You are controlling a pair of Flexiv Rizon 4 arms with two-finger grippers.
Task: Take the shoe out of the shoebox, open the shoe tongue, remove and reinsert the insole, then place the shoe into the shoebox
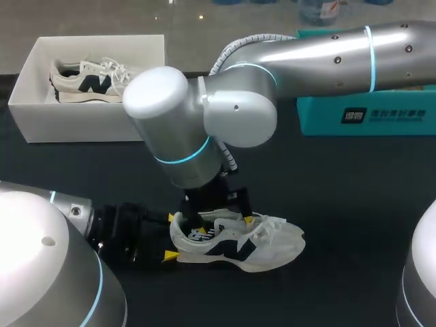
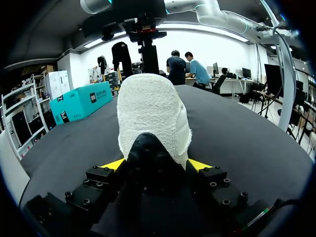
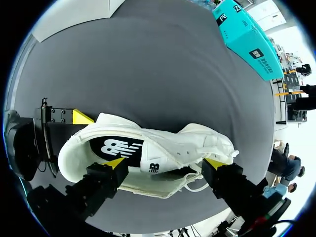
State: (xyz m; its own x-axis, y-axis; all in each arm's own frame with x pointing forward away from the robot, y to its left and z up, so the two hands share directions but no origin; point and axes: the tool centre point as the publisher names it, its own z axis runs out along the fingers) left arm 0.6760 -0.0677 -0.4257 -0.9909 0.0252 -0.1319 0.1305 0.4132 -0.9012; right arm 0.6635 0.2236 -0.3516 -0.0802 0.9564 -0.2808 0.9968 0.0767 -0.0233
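So the shoe (image 1: 253,249) is out of the shoebox (image 1: 41,117) and sitting on its sole on the dark table (image 1: 340,204), near the front edge. Its toe points toward my right side and its heel toward my left arm. It's off-white, with a big dark letter logo on the side.

The left gripper (image 2: 157,164) comes in low from the heel end. Its two yellow tips sit one on each side of the heel and both press against it, so it's clamped on the shoe. From that wrist view all you really see is the fuzzy white back of the heel with a black tab down low.

The right gripper (image 3: 165,162) hangs over the shoe from above with its fingers spread wide along the shoe's length. One tip is at the rim of the opening and the other is up by the laces (image 3: 210,143). I can't see it pinching anything, it just straddles the top. Down in the opening you can see the dark insole (image 3: 112,147) with a white logo printed on it, and there's a small dark logo tag just ahead of it.

The shoebox is white, lid off, at the back left of the table, well apart from the shoe. The other shoe (image 1: 88,80) lies in it, with the same dark letter logo on its side.

A teal box (image 1: 368,117) sits at the back right, with a dark logo patch and dark print on its side.
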